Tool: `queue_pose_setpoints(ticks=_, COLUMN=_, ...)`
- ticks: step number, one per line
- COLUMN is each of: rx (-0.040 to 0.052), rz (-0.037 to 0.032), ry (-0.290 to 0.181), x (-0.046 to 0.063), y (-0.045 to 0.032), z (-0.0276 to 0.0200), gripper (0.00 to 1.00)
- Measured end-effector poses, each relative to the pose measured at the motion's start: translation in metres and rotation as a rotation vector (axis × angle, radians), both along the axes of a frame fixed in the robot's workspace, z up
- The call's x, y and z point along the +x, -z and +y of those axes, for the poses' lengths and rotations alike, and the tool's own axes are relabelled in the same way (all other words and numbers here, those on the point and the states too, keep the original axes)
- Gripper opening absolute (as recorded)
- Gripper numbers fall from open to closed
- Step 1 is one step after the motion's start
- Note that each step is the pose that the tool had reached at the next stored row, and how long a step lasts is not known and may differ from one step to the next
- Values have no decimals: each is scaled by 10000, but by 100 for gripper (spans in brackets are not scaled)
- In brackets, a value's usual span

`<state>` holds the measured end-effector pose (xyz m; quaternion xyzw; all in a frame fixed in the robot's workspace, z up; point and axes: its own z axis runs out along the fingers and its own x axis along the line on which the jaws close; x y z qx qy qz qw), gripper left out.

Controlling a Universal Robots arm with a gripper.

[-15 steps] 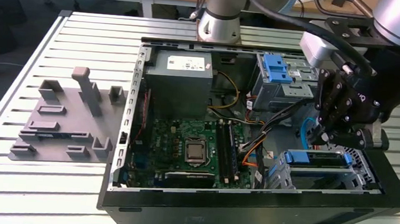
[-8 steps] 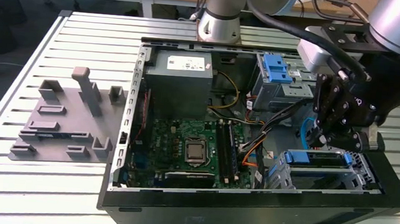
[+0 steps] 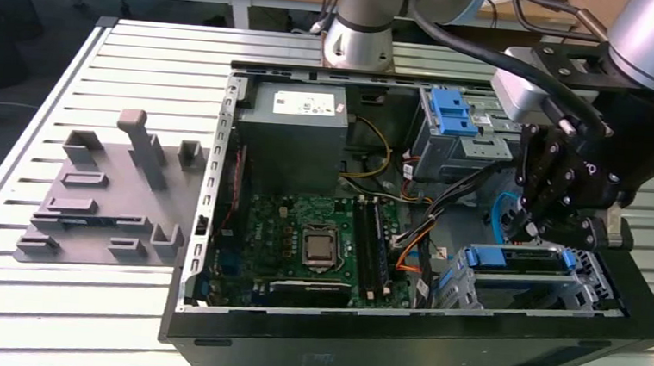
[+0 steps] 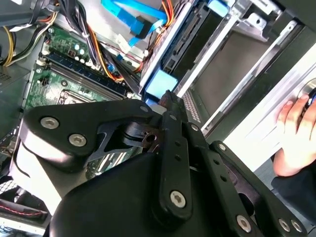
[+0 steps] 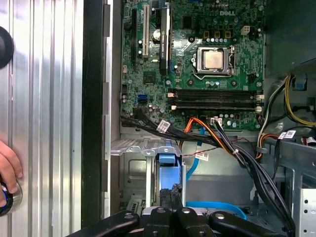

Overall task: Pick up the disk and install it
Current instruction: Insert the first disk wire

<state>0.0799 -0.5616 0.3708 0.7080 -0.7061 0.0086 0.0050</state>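
Observation:
The disk (image 3: 518,259) sits in the metal drive cage (image 3: 590,292) at the front corner of the open computer case, on the exterior view's right. Its blue carrier frame faces up. My gripper (image 3: 534,239) hangs right over it, fingers drawn together, tips at the blue frame's edge. In the first wrist view the shut fingertips (image 5: 171,191) point at the blue frame (image 5: 168,160) inside the cage. The second wrist view shows the gripper (image 4: 167,96) touching or nearly touching the blue frame (image 4: 160,84). Nothing shows between the fingers.
The grey slotted stand (image 3: 107,202) lies on the slatted table at the exterior view's left. A second blue carrier (image 3: 453,114) sits in the case's far bay. Loose cables (image 5: 232,148) run beside the cage. A person's hand (image 5: 7,168) rests at the table edge.

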Motion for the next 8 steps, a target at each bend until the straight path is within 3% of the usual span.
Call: queue_pose_setpoints(ticks=8, rx=-1, rz=0, ry=0, x=147, y=3, z=0, gripper=11)
